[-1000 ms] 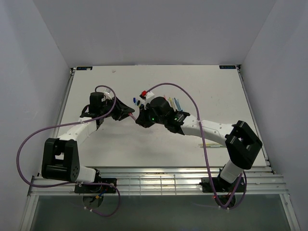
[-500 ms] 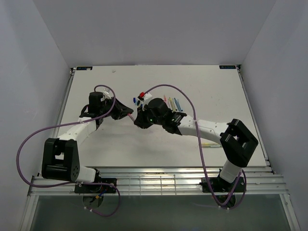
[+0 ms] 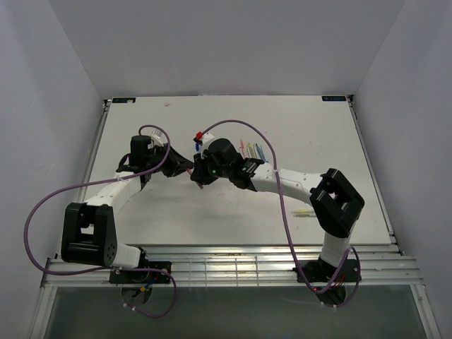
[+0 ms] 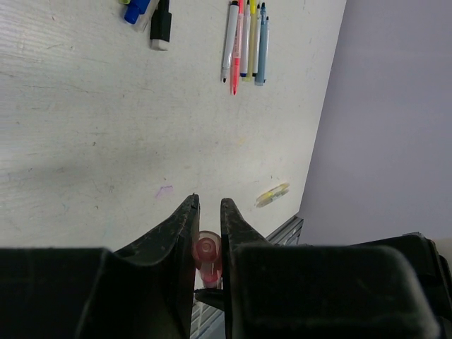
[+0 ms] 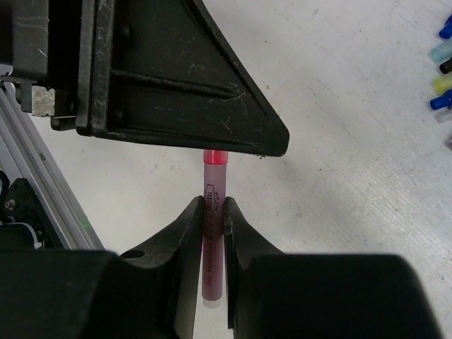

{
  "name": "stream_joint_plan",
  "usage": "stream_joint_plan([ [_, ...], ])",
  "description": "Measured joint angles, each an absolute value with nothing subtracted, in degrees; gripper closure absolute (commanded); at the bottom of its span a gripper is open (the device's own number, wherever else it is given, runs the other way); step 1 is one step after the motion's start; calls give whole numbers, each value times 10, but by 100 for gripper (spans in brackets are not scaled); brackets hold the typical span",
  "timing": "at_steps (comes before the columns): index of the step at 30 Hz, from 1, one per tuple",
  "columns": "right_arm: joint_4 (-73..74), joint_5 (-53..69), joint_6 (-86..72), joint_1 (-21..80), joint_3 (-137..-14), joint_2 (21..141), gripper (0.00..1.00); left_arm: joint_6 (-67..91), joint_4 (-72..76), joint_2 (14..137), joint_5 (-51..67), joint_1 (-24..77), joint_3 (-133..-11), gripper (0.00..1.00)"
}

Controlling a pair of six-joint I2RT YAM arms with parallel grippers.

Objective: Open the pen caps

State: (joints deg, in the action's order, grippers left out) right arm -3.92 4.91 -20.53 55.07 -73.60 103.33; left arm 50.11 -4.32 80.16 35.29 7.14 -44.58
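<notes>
Pen: a pink, see-through barrel (image 5: 213,185) with fine dark print running along it, held clear of the bench (image 3: 311,123) between the two claws, a little left of the bench's middle.
Cap: a brighter pink stub (image 5: 215,157) at the barrel's far end. It looks to be seated on the barrel, though the left claw's finger covers most of the joint.
Left claw: (image 4: 209,205) pressed together on the cap. From its own wrist camera the round pink end shows squeezed between the two fingers.
Right claw: (image 5: 212,203) pinching the pen about halfway along, one finger on each side of the barrel.
Arms: the left arm (image 3: 113,187) reaches forward and to its right. The right arm (image 3: 296,185) is folded hard at the elbow and stretches leftward across the bench, so the claws meet tip to tip.
Row of pens: (image 4: 246,42) white, pink, yellow and blue, lying side by side on the bench beyond the right arm.
Yellow pen: (image 4: 272,194) beside another pen on the bench, toward the near right edge.
Loose caps: (image 5: 441,51) blue, teal, yellow and black stubs, clustered on the bench near the claws.
Materials: the claws are matte black plastic, wedge-shaped and lightly scratched. The bench is off-white, faintly grained and smudged.
</notes>
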Motion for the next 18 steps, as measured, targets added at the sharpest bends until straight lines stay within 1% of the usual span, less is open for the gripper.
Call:
stream_joint_plan([
  [4, -29, 43, -200, 553, -750, 1043, 92, 492, -58, 802, 341, 69, -453, 100],
  [6, -17, -3, -186, 566, -759, 1045, 92, 490, -76, 803, 330, 69, -465, 100],
  [8, 0, -98, -157, 598, -775, 1047, 92, 489, -103, 809, 316, 69, -488, 100],
  [11, 12, -284, -104, 657, -805, 1068, 92, 489, -156, 824, 297, 70, -535, 100],
  [13, 11, -378, -76, 682, -821, 1087, 92, 488, -188, 830, 289, 70, -558, 100],
  [14, 8, -406, -66, 692, -823, 1092, 92, 486, -203, 833, 288, 70, -566, 100],
  [16, 24, -418, -59, 697, -802, 1084, 92, 491, -213, 842, 276, 65, -582, 100],
  [18, 35, -381, -59, 686, -744, 1063, 92, 491, -197, 849, 269, 48, -605, 100],
])
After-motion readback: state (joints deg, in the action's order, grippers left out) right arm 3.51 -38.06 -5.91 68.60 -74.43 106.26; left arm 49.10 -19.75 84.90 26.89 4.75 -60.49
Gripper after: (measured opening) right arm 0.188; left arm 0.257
